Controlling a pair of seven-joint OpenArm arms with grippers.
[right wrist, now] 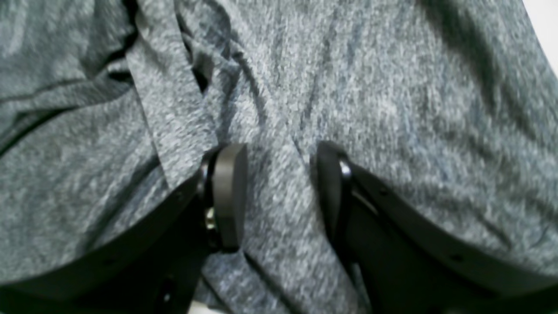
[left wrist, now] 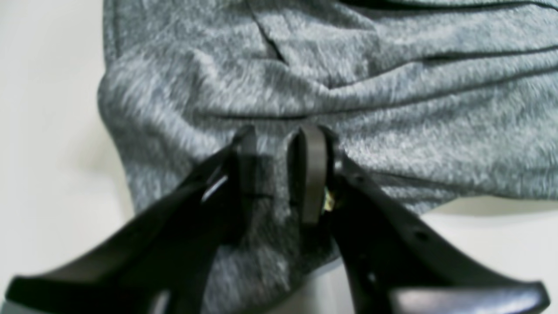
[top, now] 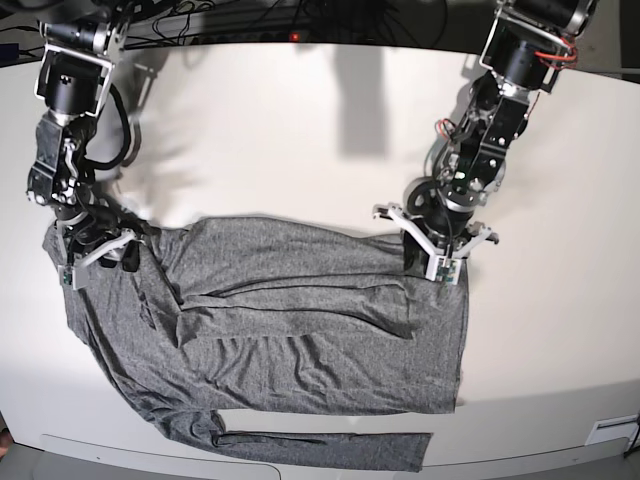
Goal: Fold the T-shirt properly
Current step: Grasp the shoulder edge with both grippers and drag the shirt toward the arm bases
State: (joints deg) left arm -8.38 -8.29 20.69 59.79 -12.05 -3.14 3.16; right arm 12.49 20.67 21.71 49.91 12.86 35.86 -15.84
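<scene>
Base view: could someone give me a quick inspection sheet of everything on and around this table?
Surface: white table, bare apart from the shirt.
Job's things: grey shirt spread flat, wrinkled, one sleeve laid across the body, another along the near edge.
Clutter: nothing seen.
Grippers: left gripper at the shirt's edge, jaws close together with fabric between; right gripper at the opposite end, jaws apart around a ridge of fabric.
Cables: dark wires behind the table.
Surroundings: dark background, little visible.
</scene>
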